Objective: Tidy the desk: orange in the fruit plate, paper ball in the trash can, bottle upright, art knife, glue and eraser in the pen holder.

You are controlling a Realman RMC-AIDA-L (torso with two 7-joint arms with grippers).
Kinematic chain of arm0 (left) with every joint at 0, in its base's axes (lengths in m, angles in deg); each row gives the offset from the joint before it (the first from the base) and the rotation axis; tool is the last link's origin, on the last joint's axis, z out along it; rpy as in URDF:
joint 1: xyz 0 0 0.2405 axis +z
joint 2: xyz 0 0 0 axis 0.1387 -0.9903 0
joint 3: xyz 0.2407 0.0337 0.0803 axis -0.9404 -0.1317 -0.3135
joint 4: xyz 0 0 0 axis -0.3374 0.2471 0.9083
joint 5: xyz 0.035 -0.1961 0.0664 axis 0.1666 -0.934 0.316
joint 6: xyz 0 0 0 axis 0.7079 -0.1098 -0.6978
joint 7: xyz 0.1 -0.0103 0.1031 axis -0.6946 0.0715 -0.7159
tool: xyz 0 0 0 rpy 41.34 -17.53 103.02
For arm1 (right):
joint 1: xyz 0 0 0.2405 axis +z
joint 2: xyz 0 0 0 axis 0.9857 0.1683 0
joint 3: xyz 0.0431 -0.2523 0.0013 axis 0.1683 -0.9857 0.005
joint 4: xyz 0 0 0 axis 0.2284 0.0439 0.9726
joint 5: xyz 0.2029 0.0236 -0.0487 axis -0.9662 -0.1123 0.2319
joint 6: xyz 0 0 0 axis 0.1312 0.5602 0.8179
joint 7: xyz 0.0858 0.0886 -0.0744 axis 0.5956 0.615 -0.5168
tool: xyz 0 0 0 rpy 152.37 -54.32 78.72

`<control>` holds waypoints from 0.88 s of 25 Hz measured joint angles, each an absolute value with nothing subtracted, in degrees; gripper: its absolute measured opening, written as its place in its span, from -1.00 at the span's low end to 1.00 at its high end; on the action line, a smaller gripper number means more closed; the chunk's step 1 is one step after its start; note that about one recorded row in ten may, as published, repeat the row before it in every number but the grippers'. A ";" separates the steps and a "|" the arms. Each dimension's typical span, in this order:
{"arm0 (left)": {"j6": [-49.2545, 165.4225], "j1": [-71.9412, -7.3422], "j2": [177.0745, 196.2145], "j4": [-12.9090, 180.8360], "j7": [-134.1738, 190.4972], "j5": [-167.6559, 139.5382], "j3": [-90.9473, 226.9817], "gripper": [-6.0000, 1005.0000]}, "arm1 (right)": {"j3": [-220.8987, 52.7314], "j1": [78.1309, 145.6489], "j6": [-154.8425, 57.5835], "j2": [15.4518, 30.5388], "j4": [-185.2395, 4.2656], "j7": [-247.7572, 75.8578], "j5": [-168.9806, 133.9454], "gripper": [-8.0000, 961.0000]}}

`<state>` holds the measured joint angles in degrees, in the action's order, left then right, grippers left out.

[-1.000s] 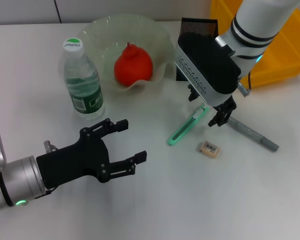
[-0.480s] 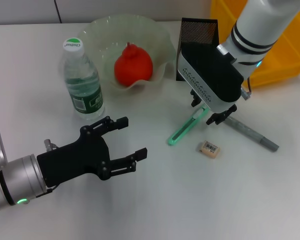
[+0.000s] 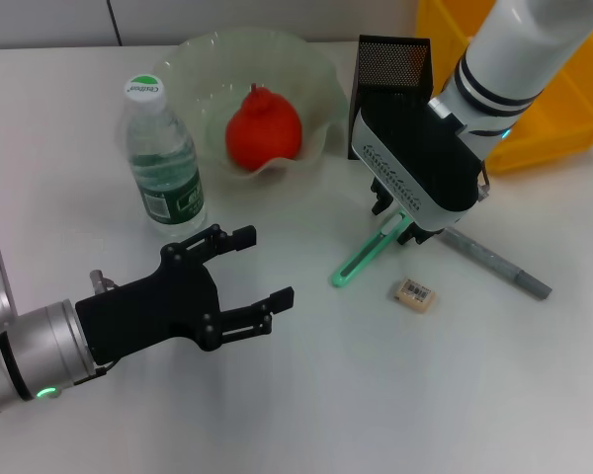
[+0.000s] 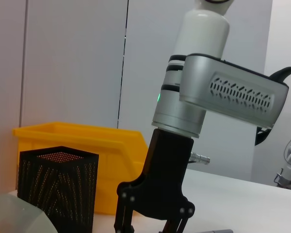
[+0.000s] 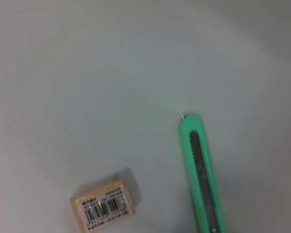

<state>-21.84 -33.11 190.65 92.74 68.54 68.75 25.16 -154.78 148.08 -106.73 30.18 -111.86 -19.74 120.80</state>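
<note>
The mint-green art knife lies on the white desk, and my right gripper hangs open over its white-tipped end, one finger on either side. The beige eraser lies just in front of it, and the grey glue lies to the right. The orange sits in the fruit plate. The bottle stands upright. The black mesh pen holder stands behind my right gripper. My left gripper hovers open at the front left. The paper ball is out of view.
The yellow trash can stands at the back right, close to the right of the pen holder. The bottle stands just left of the fruit plate, a short way beyond my left gripper.
My right gripper has shifted left, from over the glue's near end to over the art knife's white tip. The left arm has barely moved.
</note>
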 joint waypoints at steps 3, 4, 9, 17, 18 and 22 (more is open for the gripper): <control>-21.85 -33.09 190.64 92.74 68.54 68.49 25.23 0.72 | -154.78 148.08 -105.97 30.16 -111.51 -20.89 120.77 -0.05; -21.92 -33.00 190.64 92.74 68.54 68.24 25.25 0.72 | -154.78 148.07 -105.73 30.16 -111.41 -21.28 120.63 -0.05; -22.30 -32.74 190.65 92.69 68.53 67.38 25.26 0.72 | -154.78 148.10 -105.12 30.16 -111.18 -22.07 120.17 -0.13; -22.38 -33.04 190.73 92.57 68.91 67.17 25.24 0.72 | -155.17 148.28 -105.20 30.16 -110.88 -22.23 120.13 -0.34; -22.46 -33.11 190.73 92.57 69.01 67.17 25.24 0.72 | -155.48 148.31 -105.17 30.16 -110.74 -22.23 120.13 -0.36; -22.53 -33.13 190.73 92.56 69.03 67.17 25.24 0.72 | -156.07 148.35 -105.07 30.16 -110.54 -22.23 120.02 -0.36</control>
